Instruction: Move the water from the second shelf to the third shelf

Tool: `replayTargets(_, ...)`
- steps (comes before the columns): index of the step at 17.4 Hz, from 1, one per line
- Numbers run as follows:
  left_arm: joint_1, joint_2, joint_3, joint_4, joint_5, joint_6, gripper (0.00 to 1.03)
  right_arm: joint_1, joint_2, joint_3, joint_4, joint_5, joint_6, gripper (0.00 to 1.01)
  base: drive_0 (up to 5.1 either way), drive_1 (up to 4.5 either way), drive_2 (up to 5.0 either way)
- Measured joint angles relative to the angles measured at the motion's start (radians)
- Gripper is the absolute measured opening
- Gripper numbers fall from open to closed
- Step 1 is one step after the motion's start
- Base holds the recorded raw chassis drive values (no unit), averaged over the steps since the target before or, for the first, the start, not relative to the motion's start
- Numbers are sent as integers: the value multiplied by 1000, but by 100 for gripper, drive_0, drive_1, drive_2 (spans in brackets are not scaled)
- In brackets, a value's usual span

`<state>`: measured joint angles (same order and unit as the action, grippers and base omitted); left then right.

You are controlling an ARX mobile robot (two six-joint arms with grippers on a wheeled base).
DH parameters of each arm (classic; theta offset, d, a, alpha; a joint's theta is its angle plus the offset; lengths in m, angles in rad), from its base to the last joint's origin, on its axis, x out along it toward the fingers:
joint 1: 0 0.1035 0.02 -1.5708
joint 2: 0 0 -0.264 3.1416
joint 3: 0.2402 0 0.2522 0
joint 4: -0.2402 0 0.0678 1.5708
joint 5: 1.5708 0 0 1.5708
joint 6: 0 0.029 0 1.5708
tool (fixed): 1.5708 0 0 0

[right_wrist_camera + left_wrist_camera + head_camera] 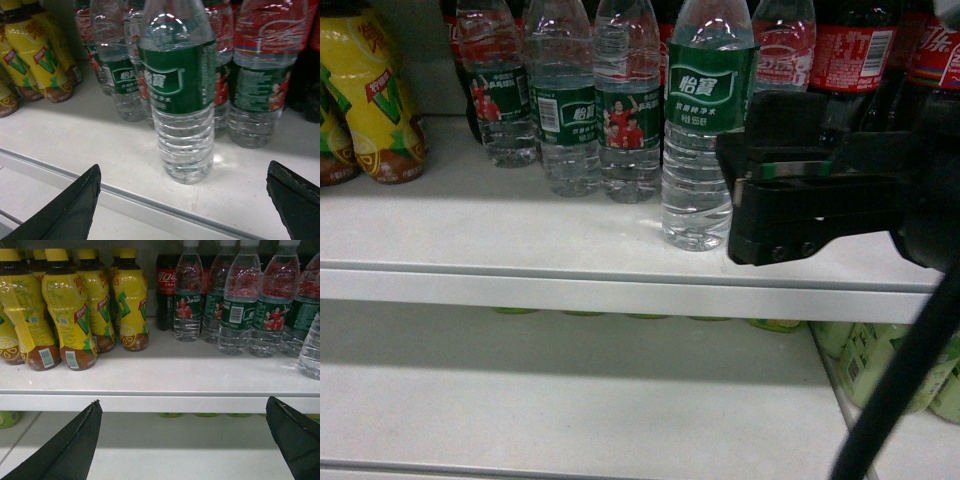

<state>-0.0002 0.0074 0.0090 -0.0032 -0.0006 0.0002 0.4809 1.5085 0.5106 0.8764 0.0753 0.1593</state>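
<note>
White store shelf (pixel 250 195): clear ribbed green-labelled water bottle (pixel 182 100) upright near front edge, untouched; right gripper (pixel 182 200) spread wide before it; left gripper (pixel 182 440) likewise spread, empty.

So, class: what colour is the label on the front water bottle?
Dark green with white characters on the water bottle; the right wrist view shows it best.

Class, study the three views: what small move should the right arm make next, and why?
Probably ease the right gripper straight forward so its open fingers pass either side of the front water bottle. That bottle stands apart from the row, centred between the fingers but not yet between them; the shelf in front is bare.
</note>
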Motion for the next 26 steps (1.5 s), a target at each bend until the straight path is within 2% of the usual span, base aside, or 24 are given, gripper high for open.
replayTargets(4,0,0,0,0,0,0,98,24,71,78,-14,9,27,98,0,0,0)
replayTargets(7,0,0,0,0,0,0,98,37,126,160,-40,63,26,98,0,0,0)
replayTargets(10,0,0,0,0,0,0,98,50,168,209,-60,94,26,98,0,0,0)
replayTargets(17,0,0,0,0,0,0,98,63,233,293,-75,146,-23,98,0,0,0)
replayTargets(21,0,0,0,0,0,0,98,62,293,372,-82,179,-73,98,0,0,0)
replayTargets(26,0,0,0,0,0,0,98,55,359,456,-100,210,-92,98,0,0,0)
